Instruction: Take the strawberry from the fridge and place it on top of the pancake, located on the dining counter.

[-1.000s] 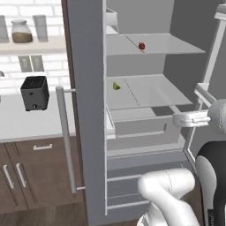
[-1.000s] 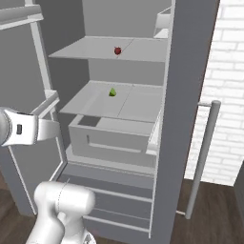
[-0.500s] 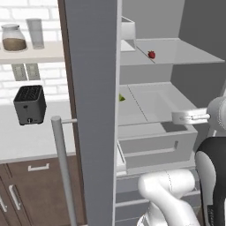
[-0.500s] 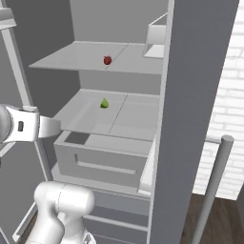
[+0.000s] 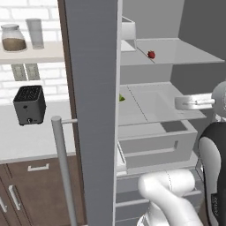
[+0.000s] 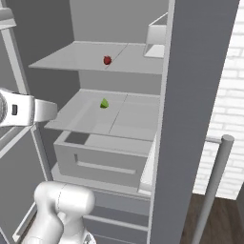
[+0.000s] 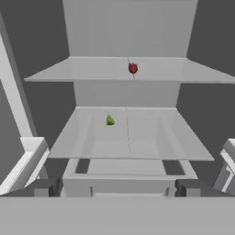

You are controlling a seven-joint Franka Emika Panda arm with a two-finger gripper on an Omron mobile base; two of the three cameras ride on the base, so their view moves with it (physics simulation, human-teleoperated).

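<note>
- The claw (image 7: 117,189) hung in front of the open fridge (image 5: 95,110), its jaws spread wide and grasping nothing; in the hand view its 2 dark fingertips (image 7: 43,187) stood far apart at the bottom, level with the front of the drawer (image 7: 124,183).
- In the left base view the arm's white hand (image 5: 194,102) reached in from the right at the height of the lower shelf; in the right base view the same hand (image 6: 28,109) came in from the left.
- The pale drawer (image 6: 102,159) stood pulled out just under the lower shelf, with more drawers below it.
- On the lower shelf (image 7: 151,137) sat a small green item (image 7: 110,120), left of the shelf's middle seam and well apart from the claw.
- The strawberry (image 7: 133,68) lay on the upper shelf (image 7: 82,71) of the fridge, close to the middle seam, above and behind the green item; it also showed in the left base view (image 5: 151,54) and the right base view (image 6: 107,60).
- A pale bin (image 6: 156,35) sat on the inside of a fridge door.
- Beyond the fridge door, in the left base view, a black toaster (image 5: 29,104) stood on the white table (image 5: 31,141), with a jar (image 5: 13,38) and a glass (image 5: 35,33) on a shelf above.
</note>
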